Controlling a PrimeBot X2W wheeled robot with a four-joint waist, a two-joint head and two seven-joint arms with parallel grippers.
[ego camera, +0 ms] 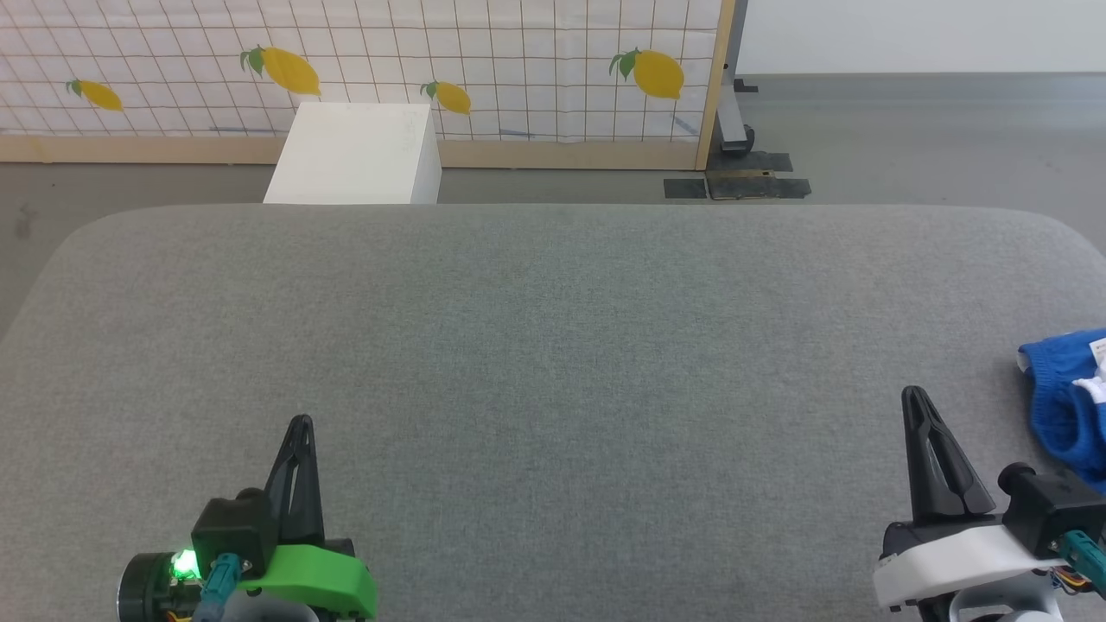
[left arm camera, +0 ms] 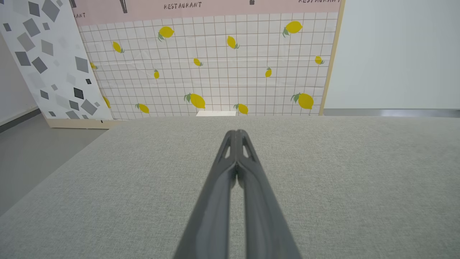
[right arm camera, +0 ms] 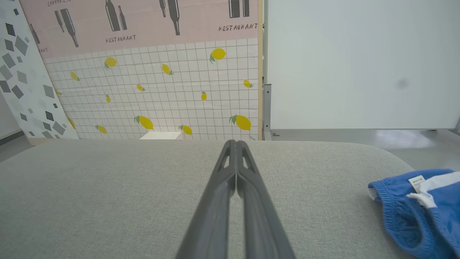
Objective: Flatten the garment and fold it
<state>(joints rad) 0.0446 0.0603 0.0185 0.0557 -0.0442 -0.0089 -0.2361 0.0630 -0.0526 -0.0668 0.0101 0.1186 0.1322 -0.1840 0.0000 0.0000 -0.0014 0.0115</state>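
Finds blue garment (ego camera: pixel 1064 423) bunched at right edge of grey surface (ego camera: pixel 553 345), white label (right arm camera: pixel 417 178) too small to read, left jaws and right jaws pressed together empty, RESTAURANT printed on far pink panel (right arm camera: pixel 143 21).

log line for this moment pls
left claw: shut, empty | right claw: shut, empty | blue shorts: crumpled, right of right claw | fold: not begun

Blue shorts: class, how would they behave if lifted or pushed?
The shorts would probably droop limply, since they lie crumpled in soft folds. Pushed, they would likely bunch rather than slide on the textured grey surface.
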